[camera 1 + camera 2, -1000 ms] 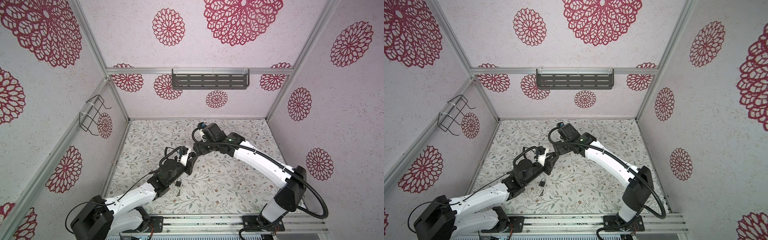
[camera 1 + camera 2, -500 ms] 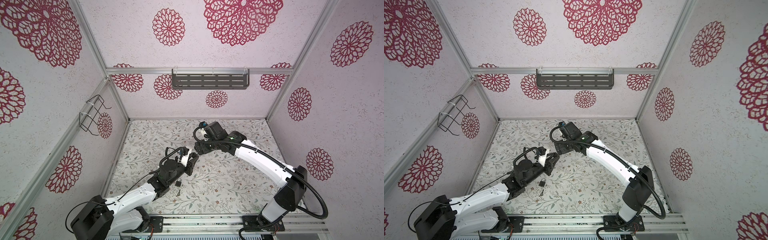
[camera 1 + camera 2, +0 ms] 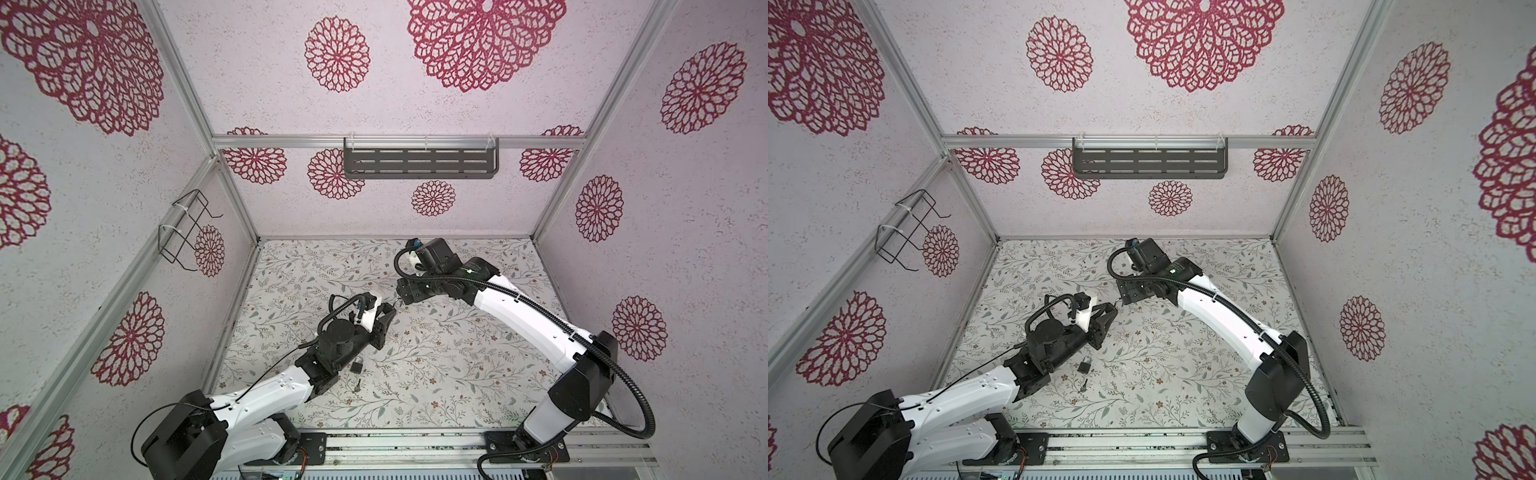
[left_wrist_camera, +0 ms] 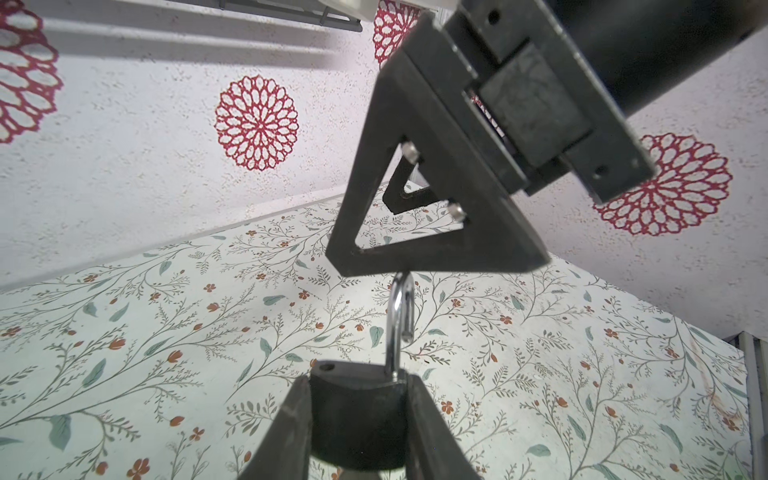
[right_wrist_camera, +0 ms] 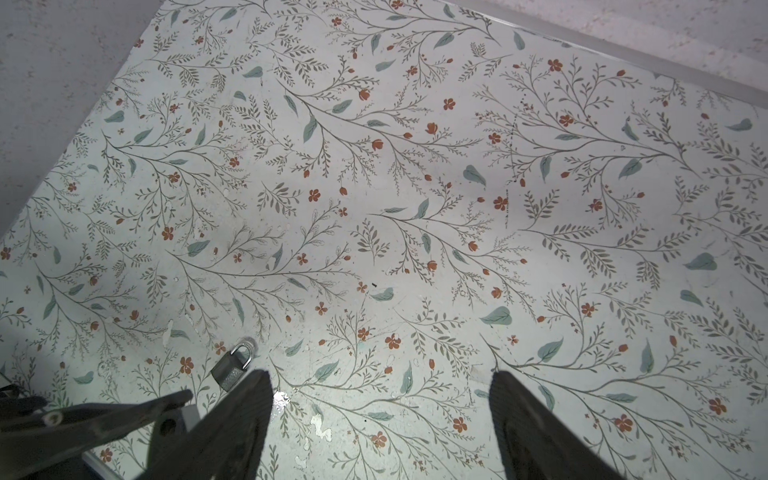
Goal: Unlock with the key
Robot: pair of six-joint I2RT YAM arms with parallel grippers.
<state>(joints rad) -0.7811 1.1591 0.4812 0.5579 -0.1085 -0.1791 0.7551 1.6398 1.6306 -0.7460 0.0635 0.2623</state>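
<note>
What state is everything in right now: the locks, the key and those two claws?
held padlock: unlocked, one shackle end out of the body.
second padlock: lying flat on the table, shackle looks closed.
key: lying loose beside the second padlock, in no lock.
left gripper: shut on the held padlock.
right gripper: open, empty, close to the raised shackle.

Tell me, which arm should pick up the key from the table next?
Right, I think. The right gripper is open and empty. The left gripper is busy, shut on a padlock with its shackle open. The key lies on the table beside another padlock.
</note>
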